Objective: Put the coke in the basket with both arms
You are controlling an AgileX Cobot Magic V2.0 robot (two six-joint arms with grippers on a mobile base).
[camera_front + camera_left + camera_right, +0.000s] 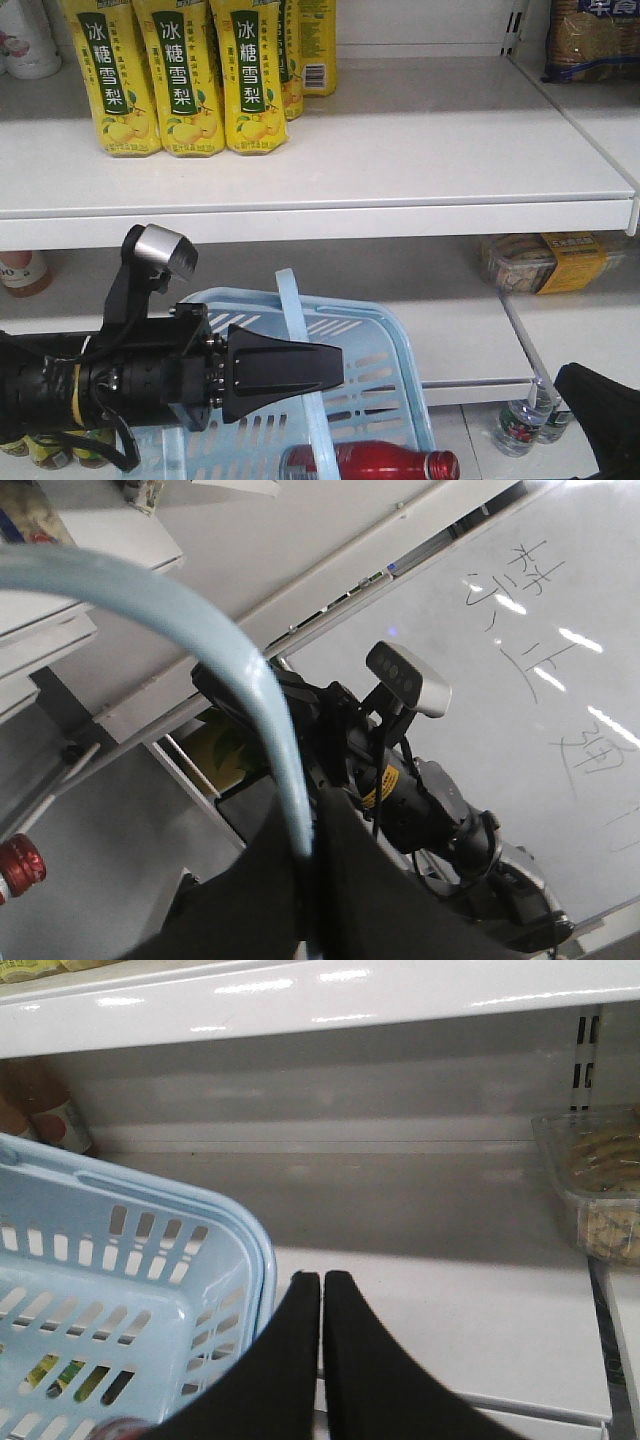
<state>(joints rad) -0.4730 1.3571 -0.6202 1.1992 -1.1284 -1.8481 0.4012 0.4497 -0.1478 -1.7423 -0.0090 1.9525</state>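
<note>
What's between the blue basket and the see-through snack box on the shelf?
Just bare white shelf up to the snack box, in the right wrist view. The shut right gripper pokes up beside the basket.

Right gripper [322,1278] sits low centre, black fingers pressed together, just beside the pale blue basket [150,1195] at its left. White shelf [430,1300] ahead, clear box [590,1185] far right.

Arm [50,385]: my black, round-jointed links, with a yellow band [76,392].
Gripper [336,364]: black wedge, small screws at its base.
Camera [166,250]: silver-grey box on a black stalk.
Cable [122,440]: black loop.
</note>
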